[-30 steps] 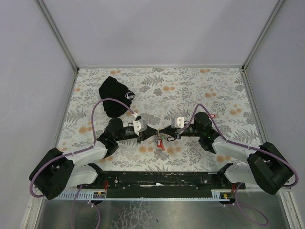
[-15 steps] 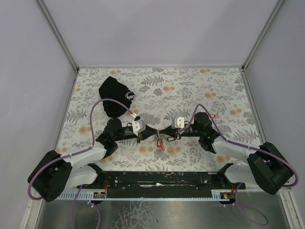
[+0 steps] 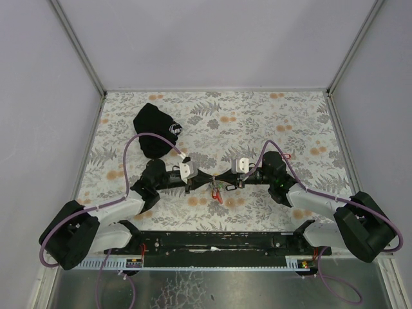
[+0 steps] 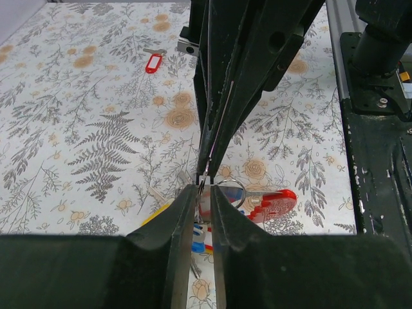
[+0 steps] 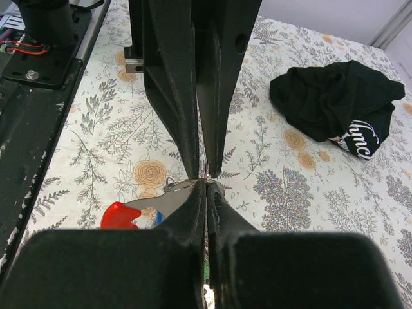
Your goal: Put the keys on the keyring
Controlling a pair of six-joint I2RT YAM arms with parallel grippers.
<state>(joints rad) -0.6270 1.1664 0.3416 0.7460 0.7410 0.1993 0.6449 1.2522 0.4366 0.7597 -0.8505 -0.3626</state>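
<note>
My two grippers meet tip to tip over the middle of the table. In the top view the left gripper [image 3: 206,182] and right gripper [image 3: 223,183] hold a small bunch of keys [image 3: 216,191] between them. In the right wrist view my right gripper [image 5: 206,183] is shut on the thin wire keyring [image 5: 178,186]; a red tag [image 5: 121,215] hangs below it. In the left wrist view my left gripper [image 4: 204,192] is nearly shut on a small pale key beside the keyring [image 4: 233,190]. Red [image 4: 275,205], yellow [image 4: 156,213] and blue [image 4: 199,242] tags hang under it.
A black cloth pouch [image 3: 156,131] with a white logo lies at the back left, also in the right wrist view [image 5: 335,96]. A loose key with a red tag [image 4: 153,62] lies on the flowered cloth beside the right arm [image 3: 288,154]. Walls surround the table.
Almost nothing. The left wrist wobbled slightly left and back; both grippers stay tip to tip on the bunch.
</note>
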